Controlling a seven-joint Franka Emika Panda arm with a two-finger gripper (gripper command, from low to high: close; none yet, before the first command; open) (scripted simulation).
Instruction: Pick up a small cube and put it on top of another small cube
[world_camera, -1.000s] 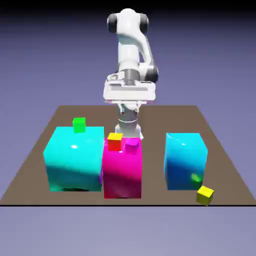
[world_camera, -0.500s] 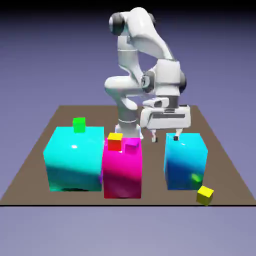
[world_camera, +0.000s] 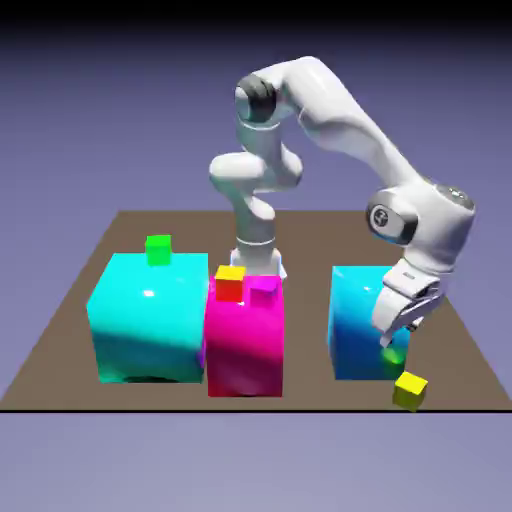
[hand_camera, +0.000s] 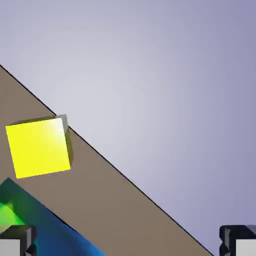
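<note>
The tiny all-yellow small cube lies on the brown table near its front edge, at the exterior view's right. My gripper hangs just above and slightly left of it, in front of the right cyan block. In the hand view the yellow cube sits at the left, off to one side of the gripper. The fingertips stand wide apart at the bottom corners with nothing between them, so the gripper is open.
A green reflection of the yellow cube shows on the right cyan block, close to my fingers. A big cyan block carries a small green cube. The magenta block carries a red-fronted yellow-topped cube and a small magenta cube.
The arm has swung from above the middle blocks to the exterior view's right and come down. The hand now hangs low in front of the right cyan block, near the yellow cube.
</note>
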